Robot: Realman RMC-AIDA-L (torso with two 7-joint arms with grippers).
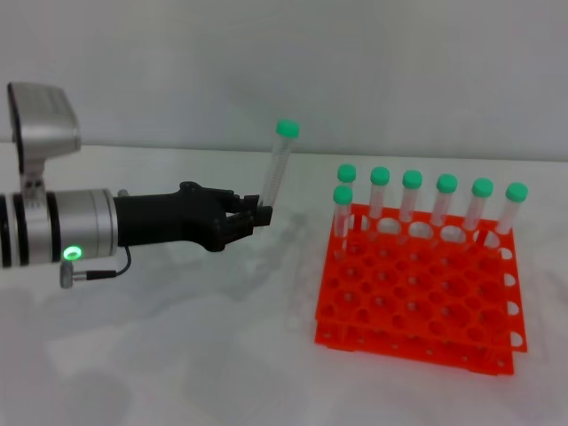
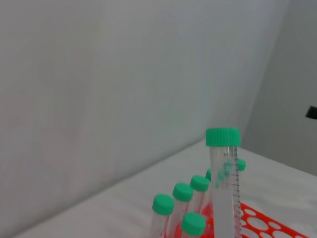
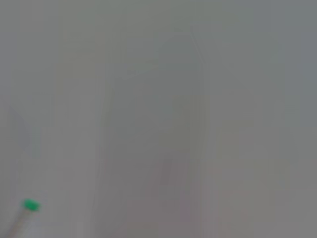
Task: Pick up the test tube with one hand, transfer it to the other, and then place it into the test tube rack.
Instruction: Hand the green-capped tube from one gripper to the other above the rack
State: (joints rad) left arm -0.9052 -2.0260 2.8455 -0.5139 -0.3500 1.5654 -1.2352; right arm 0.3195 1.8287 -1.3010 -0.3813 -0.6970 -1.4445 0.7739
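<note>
- Reaching in from the left of the head view, the left arm lies almost level above the table, its silver wrist with a green light at the left edge and its black left gripper pointing right toward the rack.
- Its fingers are closed on the bottom end of the test tube, holding it clear of the table.
- The tube stands nearly upright, leaning slightly right, with its green cap at the top and higher than every cap in the rack.
- It hangs left of the test tube rack, apart from it, with bare table between.
- The orange rack sits on the right part of the table and carries seven other green-capped tubes: six in a row along its far edge and one more just nearer at the far-left corner.
- In the left wrist view the held tube rises close to the camera, printed scale marks on its clear wall, with the rack's tubes behind it.
- The right wrist view shows only a pale surface and a green-capped tube in a corner; of the right gripper itself only a black tip appears, at the right edge of the left wrist view.
</note>
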